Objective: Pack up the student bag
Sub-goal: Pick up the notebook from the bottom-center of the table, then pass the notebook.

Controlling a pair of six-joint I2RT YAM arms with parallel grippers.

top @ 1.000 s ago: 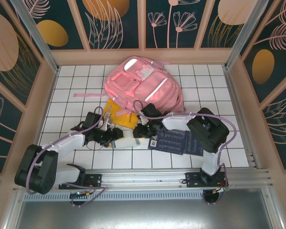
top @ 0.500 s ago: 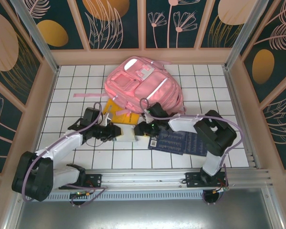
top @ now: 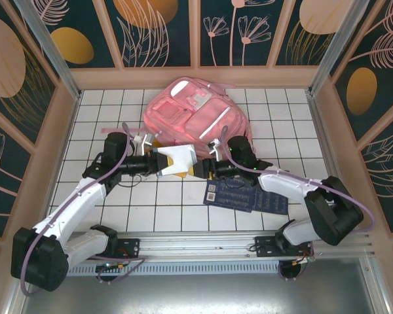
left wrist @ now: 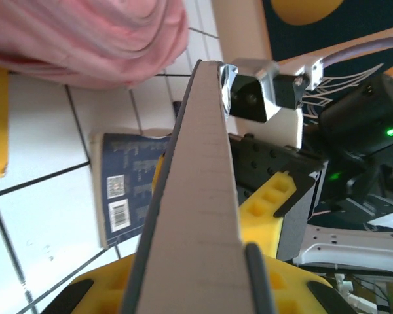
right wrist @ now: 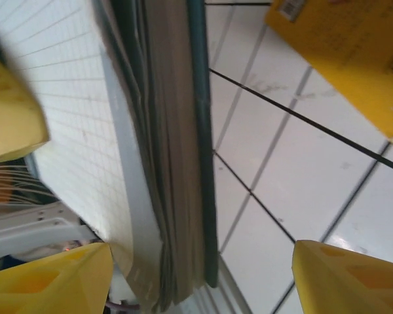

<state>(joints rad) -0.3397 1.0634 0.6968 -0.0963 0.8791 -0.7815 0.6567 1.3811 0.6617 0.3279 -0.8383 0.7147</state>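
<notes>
Pink student bag (top: 196,118) lies flat at the far-centre of the table (top: 85,190), front pockets up. Long axis runs from the far edge toward the near-right corner. Handle end looks to point at the far edge, can't confirm. No open zip visible.

Progress: early, I'd say nothing is packed yet. White notebook (top: 177,158) is held roughly flat just on the near side of the bag. Left gripper (top: 157,162) is clamped on its left end. Right gripper (top: 208,167) straddles the other end with fingers spread, not gripping.

Yellow book (right wrist: 340,52) beneath the notebook and blue book (top: 239,195) toward the near edge lie on the tiles, both left to pack.
</notes>
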